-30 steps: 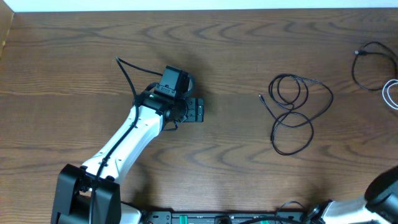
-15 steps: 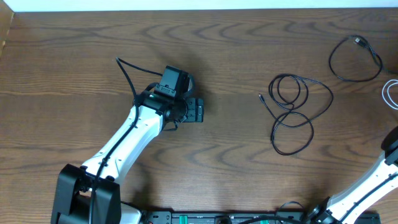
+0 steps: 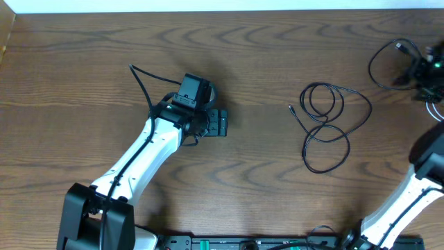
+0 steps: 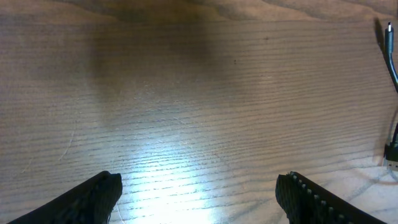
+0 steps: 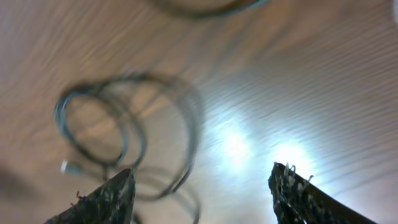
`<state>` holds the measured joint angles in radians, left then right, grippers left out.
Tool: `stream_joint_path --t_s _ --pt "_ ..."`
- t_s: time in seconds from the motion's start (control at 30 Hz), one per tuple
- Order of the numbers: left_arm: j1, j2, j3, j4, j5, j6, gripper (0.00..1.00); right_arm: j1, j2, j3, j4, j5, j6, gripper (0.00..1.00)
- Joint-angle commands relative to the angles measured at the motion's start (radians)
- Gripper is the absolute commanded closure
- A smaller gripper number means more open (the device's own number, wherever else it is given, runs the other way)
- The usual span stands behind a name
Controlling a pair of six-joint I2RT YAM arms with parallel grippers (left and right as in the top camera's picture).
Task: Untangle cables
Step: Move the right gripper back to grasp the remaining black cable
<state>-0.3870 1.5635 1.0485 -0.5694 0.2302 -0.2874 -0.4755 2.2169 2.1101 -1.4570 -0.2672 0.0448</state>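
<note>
A black cable (image 3: 326, 128) lies in loose coils on the wooden table, right of centre. A second black cable loop (image 3: 383, 69) lies at the far right, with my right gripper (image 3: 420, 71) just beside it. A thin white cable (image 3: 431, 105) shows in part at the right edge. In the blurred right wrist view my right gripper (image 5: 202, 186) is open above bare wood, and a dark coil (image 5: 124, 124) lies ahead near its left finger. My left gripper (image 3: 223, 123) rests open at centre left, nothing between its fingers (image 4: 99, 196). A plug end (image 4: 390, 50) shows at that view's right edge.
The table's far edge (image 3: 222, 12) runs along the top of the overhead view. The left arm (image 3: 149, 153) stretches diagonally from the lower left. Bare wood (image 3: 263, 83) lies between my left gripper and the middle coil.
My right arm has swung up the right edge to the far-right black loop, and its jaws have opened. That loop shifted left. The left arm and middle coil have not moved.
</note>
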Motion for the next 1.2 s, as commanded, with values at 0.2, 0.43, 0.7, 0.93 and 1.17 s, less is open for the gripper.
stream_joint_path --t_s 0.2,0.43,0.7,0.93,1.17 --pt "0.004 0.004 -0.004 -0.003 -0.004 0.006 0.16 0.123 -0.131 -0.031 -0.192 0.034 -0.050 0.48" --pt "0.004 0.004 -0.004 -0.008 -0.004 0.006 0.16 0.253 -0.327 -0.369 -0.043 -0.006 -0.046 0.39" --pt "0.004 0.004 -0.004 -0.032 -0.004 0.007 0.16 0.529 -0.325 -0.666 0.340 -0.005 0.235 0.28" --pt "0.004 0.004 -0.004 -0.032 -0.004 0.006 0.16 0.599 -0.325 -0.741 0.370 0.135 0.415 0.38" --pt "0.004 0.004 -0.004 -0.032 -0.004 0.006 0.16 0.603 -0.335 -0.671 0.415 -0.036 0.265 0.99"
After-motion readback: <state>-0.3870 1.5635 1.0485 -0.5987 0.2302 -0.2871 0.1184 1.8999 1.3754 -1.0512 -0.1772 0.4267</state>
